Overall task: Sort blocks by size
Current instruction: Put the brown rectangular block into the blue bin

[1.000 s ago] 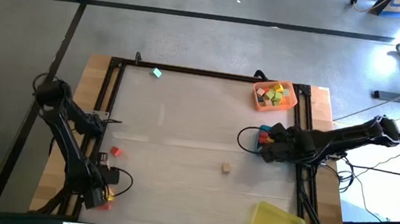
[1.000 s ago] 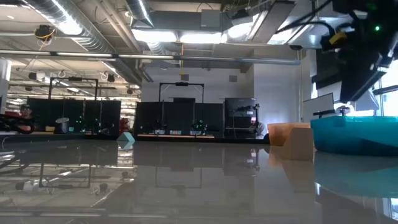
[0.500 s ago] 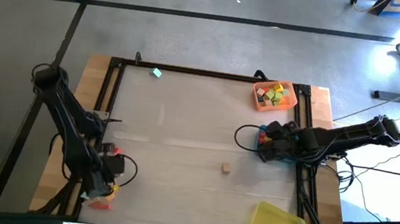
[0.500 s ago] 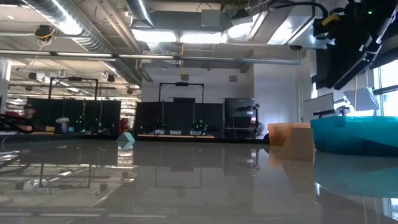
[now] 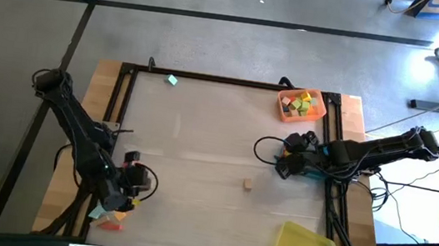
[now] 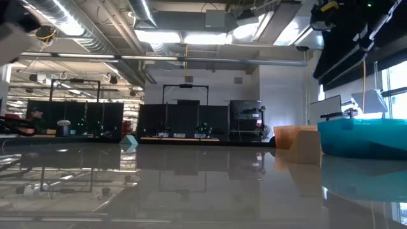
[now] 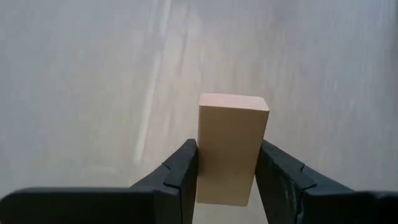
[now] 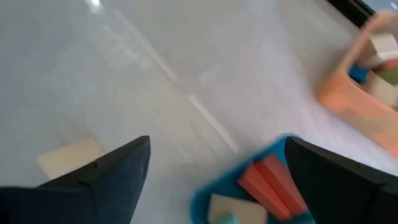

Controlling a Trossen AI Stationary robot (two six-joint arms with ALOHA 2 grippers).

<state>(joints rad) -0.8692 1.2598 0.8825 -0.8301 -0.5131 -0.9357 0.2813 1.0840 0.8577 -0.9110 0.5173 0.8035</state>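
Jaws: left gripper (image 7: 225, 180) clamped on a tan block (image 7: 230, 146), held above the table's (image 5: 201, 137) near-left corner. Right gripper (image 8: 214, 165) spread wide, empty, over the blue tray (image 8: 249, 186). Risk: only the block's lower end is pinched; it could swivel or slip out in transit.

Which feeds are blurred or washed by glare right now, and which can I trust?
Right wrist view: motion-blurred, the blue tray and orange tray smeared. Left wrist view: sharp on the tan block between the left gripper's fingers, table behind soft. Low view: ceiling lights mirror off the glossy tabletop. High view: evenly lit, bright patch at the top right corner.
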